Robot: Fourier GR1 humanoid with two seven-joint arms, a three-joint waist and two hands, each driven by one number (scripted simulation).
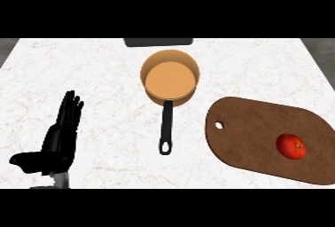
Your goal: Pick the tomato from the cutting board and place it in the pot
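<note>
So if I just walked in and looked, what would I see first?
Probably the red tomato, bright against the brown cutting board at the right of the counter. Next the copper-coloured pot in the middle, its long black handle pointing back toward the robot. At the left, the black left hand rests open with fingers straight; the right hand is not in view.

One view only, from head height, looks steeply down on the white surface (98,80). The far edge runs along the top; the left hand (59,137) enters from the lower edge, the whole worktop beyond it.
</note>
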